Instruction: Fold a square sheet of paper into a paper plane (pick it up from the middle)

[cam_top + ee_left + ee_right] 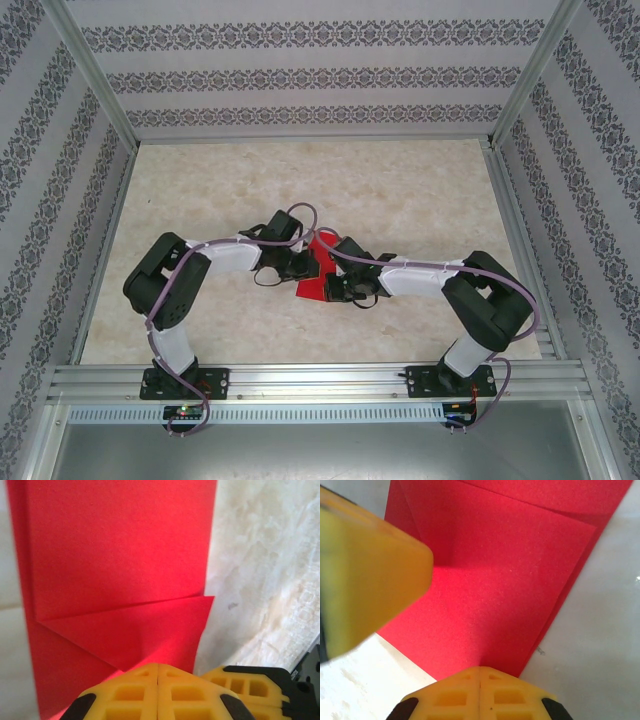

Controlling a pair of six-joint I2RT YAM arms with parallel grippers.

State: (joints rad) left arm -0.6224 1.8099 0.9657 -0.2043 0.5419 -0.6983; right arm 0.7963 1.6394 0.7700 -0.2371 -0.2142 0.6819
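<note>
The square sheet of paper (314, 283) is bright red and creased, with folded flaps layered on it, and sits mid-table between the two arms. In the left wrist view the paper (120, 555) shows a triangular flap running down to my left gripper (158, 666), whose yellow jaws are pressed together on its near edge. In the right wrist view the paper (510, 580) narrows toward my right gripper (480, 669), whose jaws are likewise closed on its edge. From above, the left gripper (302, 265) and right gripper (336, 286) stand close together at the paper.
The marble-patterned table (400, 190) is ringed by an aluminium frame (310, 380) and patterned walls. The right gripper's yellow fingers (250, 685) show beside the left one. The left gripper's blurred yellow finger (365, 590) looms at the left of the right wrist view.
</note>
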